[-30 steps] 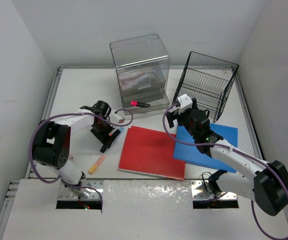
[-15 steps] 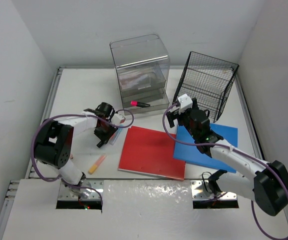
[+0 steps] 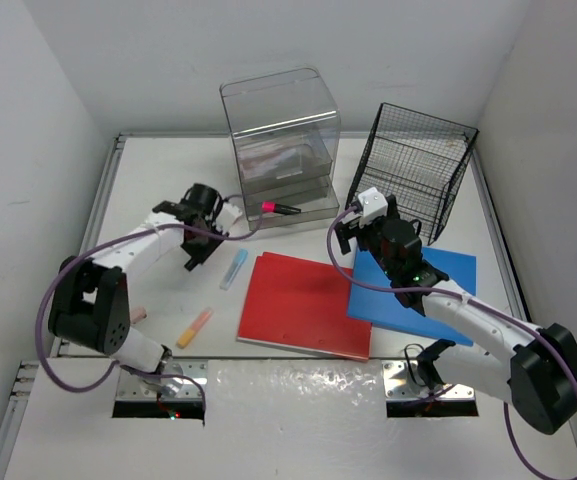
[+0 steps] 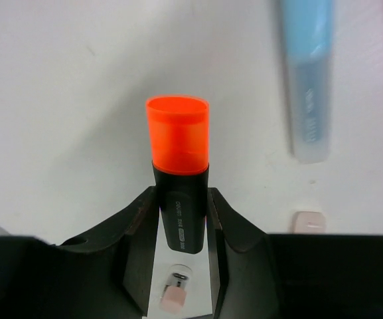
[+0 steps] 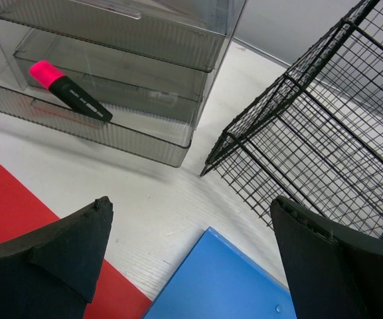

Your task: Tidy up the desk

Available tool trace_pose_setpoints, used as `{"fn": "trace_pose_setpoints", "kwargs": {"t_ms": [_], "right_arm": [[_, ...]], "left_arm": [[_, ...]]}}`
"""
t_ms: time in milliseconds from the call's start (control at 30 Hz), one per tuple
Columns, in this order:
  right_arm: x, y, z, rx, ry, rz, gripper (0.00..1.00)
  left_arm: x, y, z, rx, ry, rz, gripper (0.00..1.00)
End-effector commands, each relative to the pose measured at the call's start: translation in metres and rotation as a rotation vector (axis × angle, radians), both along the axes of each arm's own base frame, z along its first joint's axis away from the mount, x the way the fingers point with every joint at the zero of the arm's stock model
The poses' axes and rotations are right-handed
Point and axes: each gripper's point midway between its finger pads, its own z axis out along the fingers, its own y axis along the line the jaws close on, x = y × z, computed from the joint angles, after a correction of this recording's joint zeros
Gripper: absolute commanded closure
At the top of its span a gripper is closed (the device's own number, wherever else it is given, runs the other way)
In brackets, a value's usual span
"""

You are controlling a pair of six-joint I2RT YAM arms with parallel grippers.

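The tidy-up is looking early. One pink marker (image 3: 280, 207) is lying in the bottom tray of the clear organizer (image 3: 280, 130) at the back of the table (image 3: 158, 170), and that is the only thing put away as far as I can see. A blue marker (image 3: 233, 268) and a pale orange marker (image 3: 194, 327) are lying loose on the left half. The red folder (image 3: 303, 303) and blue folder (image 3: 438, 295) are lying flat in the middle and right, and the wire basket (image 3: 418, 170) is showing nothing inside.

The left arm is stretching out over the left half of the table, wrist bent downward. The left end effector (image 4: 181, 199) is clamping an orange marker (image 4: 178, 143) by its black barrel, cap pointing away from the wrist, apparently clear of the surface.

The right arm is reaching forward over the blue folder. The right end effector (image 5: 190, 203) is gaping wide with nothing in it, facing the gap between organizer and basket.
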Motion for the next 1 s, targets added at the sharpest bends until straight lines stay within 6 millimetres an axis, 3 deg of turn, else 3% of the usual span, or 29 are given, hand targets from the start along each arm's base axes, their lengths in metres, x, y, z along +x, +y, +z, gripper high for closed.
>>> {"fn": "trace_pose_setpoints", "kwargs": {"t_ms": [0, 100, 133, 200, 233, 267, 367, 400, 433, 467, 533, 600, 667, 800, 967], "right_arm": [[0.006, -0.005, 0.017, 0.036, -0.048, -0.046, 0.01], [0.008, -0.017, 0.016, 0.042, -0.044, -0.121, 0.01], [0.008, -0.022, 0.015, 0.039, -0.038, -0.142, 0.01], [0.008, -0.031, 0.014, 0.034, -0.033, -0.184, 0.01], [0.007, -0.035, 0.014, 0.029, -0.031, -0.194, 0.01], [0.007, -0.039, 0.013, 0.054, -0.021, -0.223, 0.01], [0.003, -0.046, 0.014, 0.072, -0.03, -0.246, 0.01], [0.0, -0.05, 0.015, 0.075, -0.038, -0.255, 0.01], [-0.001, -0.051, 0.012, 0.068, -0.034, -0.258, 0.01], [-0.003, -0.053, 0.015, 0.074, -0.043, -0.263, 0.01], [-0.004, -0.055, 0.015, 0.06, -0.041, -0.263, 0.01], [-0.005, -0.055, 0.017, 0.057, -0.044, -0.261, 0.01], [-0.006, -0.056, 0.016, 0.056, -0.043, -0.261, 0.01], [-0.006, -0.055, 0.015, 0.056, -0.042, -0.259, 0.01], [-0.004, -0.052, 0.013, 0.056, -0.034, -0.251, 0.01]], "left_arm": [[0.021, -0.047, 0.071, -0.178, -0.114, -0.119, 1.0], [0.026, -0.088, 0.102, -0.183, -0.174, -0.246, 1.0], [0.029, -0.113, 0.12, -0.207, -0.216, -0.31, 1.0], [0.039, -0.144, 0.131, -0.251, -0.253, -0.382, 1.0], [0.05, -0.158, 0.145, -0.247, -0.315, -0.404, 1.0], [0.07, -0.172, 0.146, -0.248, -0.373, -0.407, 1.0], [0.124, -0.185, 0.153, -0.191, -0.54, -0.359, 1.0], [0.139, -0.192, 0.145, -0.168, -0.536, -0.367, 1.0], [0.143, -0.195, 0.158, -0.176, -0.567, -0.371, 1.0], [0.151, -0.201, 0.139, -0.153, -0.527, -0.38, 1.0], [0.167, -0.209, 0.144, -0.142, -0.555, -0.377, 1.0], [0.179, -0.216, 0.137, -0.116, -0.574, -0.383, 0.97], [0.187, -0.223, 0.137, -0.093, -0.592, -0.388, 0.9], [0.192, -0.226, 0.145, -0.066, -0.627, -0.376, 0.47], [0.186, -0.228, 0.171, -0.081, -0.654, -0.353, 0.35]]}}
